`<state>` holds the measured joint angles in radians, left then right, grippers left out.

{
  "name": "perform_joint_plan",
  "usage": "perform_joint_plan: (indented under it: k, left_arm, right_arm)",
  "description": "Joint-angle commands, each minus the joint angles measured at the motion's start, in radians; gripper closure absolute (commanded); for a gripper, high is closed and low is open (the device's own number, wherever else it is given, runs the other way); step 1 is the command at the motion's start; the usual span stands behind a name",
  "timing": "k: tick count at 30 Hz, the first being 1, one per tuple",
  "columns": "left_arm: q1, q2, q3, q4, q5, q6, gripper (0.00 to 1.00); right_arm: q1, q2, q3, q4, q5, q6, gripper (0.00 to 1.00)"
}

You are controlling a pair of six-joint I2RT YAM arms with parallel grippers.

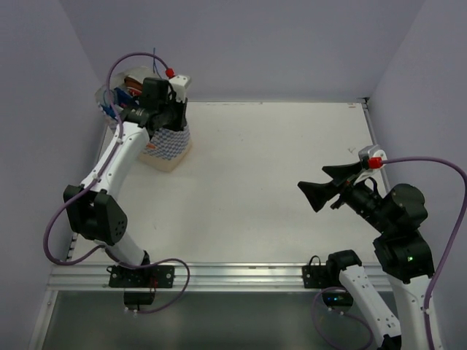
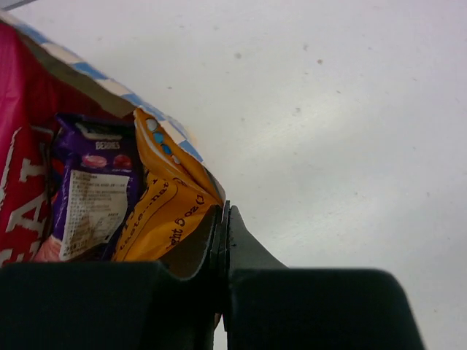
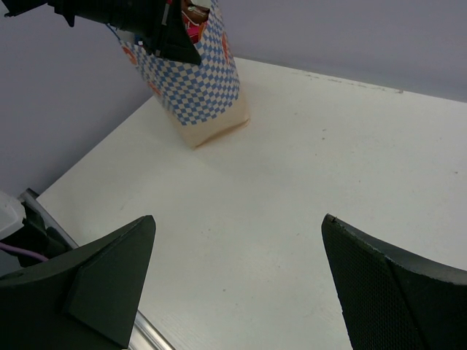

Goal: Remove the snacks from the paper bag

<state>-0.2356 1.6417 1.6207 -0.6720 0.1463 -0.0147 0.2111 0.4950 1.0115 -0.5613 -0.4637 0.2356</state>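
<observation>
The paper bag (image 1: 169, 144) stands at the table's far left, cream with blue checkered sides; it also shows in the right wrist view (image 3: 208, 87). My left gripper (image 1: 174, 117) is at its rim, shut, with the bag's thin checkered edge (image 2: 164, 131) running into the closed jaws (image 2: 224, 210). Inside the bag I see an orange packet (image 2: 157, 211), a small purple packet (image 2: 91, 189) and a red-pink packet (image 2: 22, 146). My right gripper (image 1: 312, 184) is open and empty over the right side of the table (image 3: 237, 222), far from the bag.
Lilac walls close in the table at the left, back and right. A metal rail (image 1: 219, 273) runs along the near edge by the arm bases. The white table top (image 1: 277, 160) lies between the bag and my right gripper.
</observation>
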Motion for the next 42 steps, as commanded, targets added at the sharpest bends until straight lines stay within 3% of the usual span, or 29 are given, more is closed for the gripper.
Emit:
perform_joint_plan:
  k: [1, 8, 13, 15, 16, 17, 20, 23, 26, 30, 33, 37, 39, 42]
  left_arm:
    - [-0.126, -0.049, -0.012, -0.024, 0.142, -0.019, 1.0]
    - [-0.45, -0.108, -0.06, -0.078, 0.064, -0.024, 0.98]
    - [-0.55, -0.212, -0.165, -0.103, 0.0, -0.067, 0.95]
    - [-0.561, -0.249, -0.211, -0.121, -0.037, -0.103, 0.88]
    - [-0.561, -0.287, -0.222, -0.129, -0.063, -0.12, 0.81]
    - [-0.561, -0.304, -0.232, -0.144, -0.1, -0.164, 0.56]
    - [-0.561, -0.365, -0.222, -0.173, -0.238, -0.278, 0.23]
    - [-0.562, -0.433, -0.219, -0.155, -0.3, -0.408, 0.13]
    - [-0.561, -0.499, -0.229, -0.138, -0.372, -0.52, 0.11]
    - [-0.561, -0.546, -0.243, -0.17, -0.613, -0.606, 0.12]
    - [-0.55, -0.548, -0.272, -0.149, -0.714, -0.627, 0.14]
    - [-0.385, -0.511, -0.297, -0.045, -0.644, -0.581, 0.15]
    - [-0.34, -0.485, -0.318, 0.004, -0.584, -0.565, 0.17]
    - [-0.308, -0.435, -0.311, 0.043, -0.609, -0.553, 0.24]
  right_arm:
    - [0.004, -0.007, -0.008, 0.037, -0.01, 0.008, 0.01]
    - [0.002, -0.021, -0.007, 0.031, 0.008, 0.005, 0.01]
    - [0.002, -0.019, -0.005, 0.031, 0.007, 0.005, 0.01]
    - [0.002, -0.016, -0.005, 0.032, 0.005, 0.007, 0.01]
    - [0.002, -0.016, -0.007, 0.032, 0.005, 0.007, 0.01]
    - [0.002, -0.016, -0.005, 0.034, 0.004, 0.008, 0.01]
    - [0.002, -0.01, 0.002, 0.031, 0.002, 0.008, 0.01]
    - [0.002, -0.009, 0.009, 0.029, 0.0, 0.007, 0.01]
    - [0.002, -0.006, 0.01, 0.028, -0.001, 0.007, 0.01]
    - [0.002, -0.007, 0.009, 0.029, -0.012, 0.008, 0.01]
    - [0.002, -0.013, 0.006, 0.031, -0.01, 0.007, 0.01]
    - [0.002, -0.022, 0.002, 0.032, -0.012, 0.008, 0.01]
    - [0.002, -0.03, -0.002, 0.031, -0.012, 0.007, 0.01]
    - [0.002, -0.045, -0.01, 0.032, -0.006, 0.005, 0.01]
